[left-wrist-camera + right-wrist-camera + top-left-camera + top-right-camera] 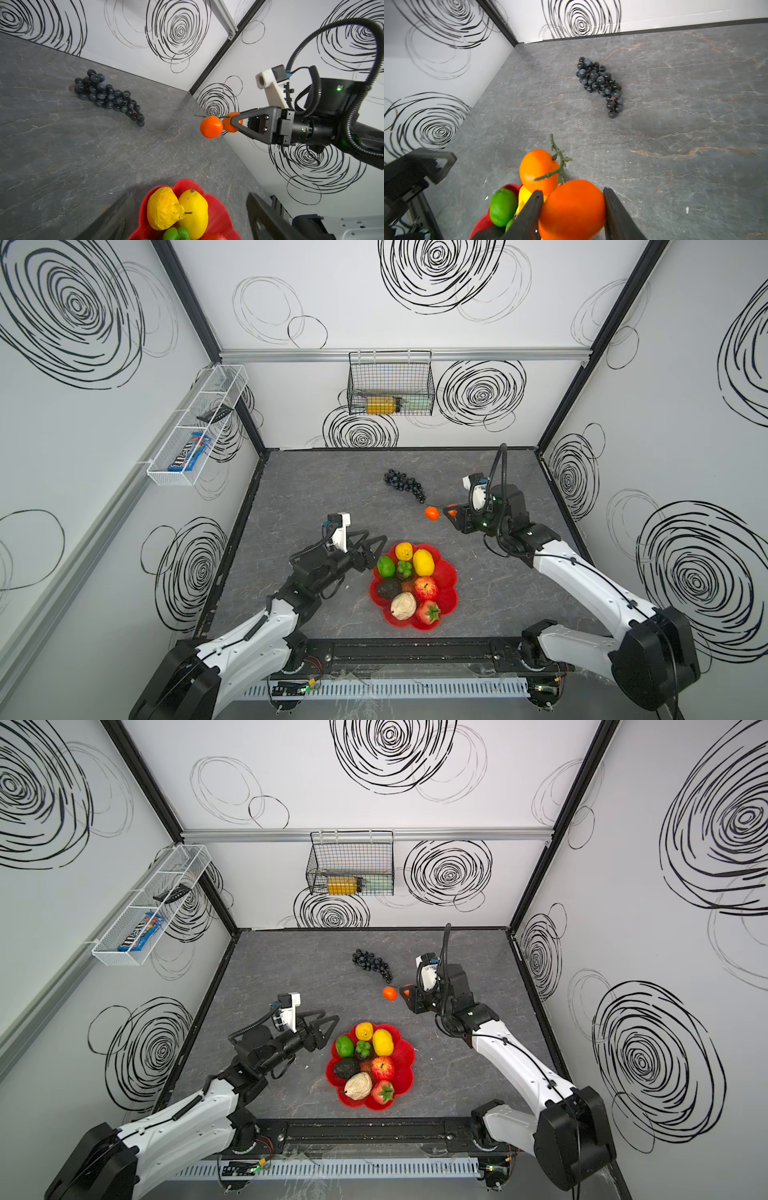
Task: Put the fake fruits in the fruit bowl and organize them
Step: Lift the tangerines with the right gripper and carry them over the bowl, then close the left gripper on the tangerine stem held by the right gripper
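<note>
The red fruit bowl (448, 572) (405, 1052) sits near the front middle of the table. It holds two yellow lemons (423, 562), a lime (385, 566), a mangosteen (404, 569), an avocado (389, 588), an apple (425, 588), a beige lumpy fruit (403, 605) and a strawberry (429, 612). My right gripper (451, 512) (573, 191) is above the table behind the bowl, shut on one of two oranges (573, 209) joined by a green stem. The other orange (432, 513) (211, 127) sticks out ahead of it. Black grapes (405, 484) (600, 83) lie further back. My left gripper (376, 535) (189, 194) is open at the bowl's far left rim, with nothing in it.
A black wire basket (390, 383) holding a yellow container (380, 405) hangs on the back wall. A white mesh basket (195, 427) with a blue candy packet (189, 458) hangs on the left wall. Walls close in the grey table (316, 497) on three sides.
</note>
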Robot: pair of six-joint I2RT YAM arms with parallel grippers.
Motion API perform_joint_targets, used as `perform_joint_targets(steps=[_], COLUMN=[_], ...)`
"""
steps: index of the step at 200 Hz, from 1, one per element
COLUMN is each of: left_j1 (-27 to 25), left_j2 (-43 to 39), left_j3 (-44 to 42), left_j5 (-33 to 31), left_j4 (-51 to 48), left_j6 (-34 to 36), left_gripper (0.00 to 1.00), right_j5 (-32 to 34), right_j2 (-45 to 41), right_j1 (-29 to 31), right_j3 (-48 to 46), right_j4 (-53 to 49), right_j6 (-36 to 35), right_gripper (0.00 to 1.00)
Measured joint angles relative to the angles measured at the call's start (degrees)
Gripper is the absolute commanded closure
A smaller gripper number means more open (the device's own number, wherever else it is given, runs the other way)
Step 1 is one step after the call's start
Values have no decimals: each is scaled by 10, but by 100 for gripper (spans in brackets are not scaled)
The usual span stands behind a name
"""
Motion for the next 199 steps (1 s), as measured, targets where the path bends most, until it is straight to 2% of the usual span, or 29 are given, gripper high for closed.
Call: perform_joint_targets(steps=[58,85,134,199], left_j1=[-15,-13,-6,-5], left_j2=[30,27,24,54], left_j3=[27,27,25,25], left_j5=[38,47,86,122], left_j4=[-31,-33,12,43], left_j6=[6,4,-19,-43], left_gripper=[22,28,46,59], right_j5=[-66,-83,-80,-64], right_j2=[-27,-44,-50,-50], right_j1=[69,100,141,163], right_j3=[-13,-20,-28,-33], right_j4=[5,9,17,29], right_j6=[-19,-28,-40,-42], right_gripper=[56,56,56,56])
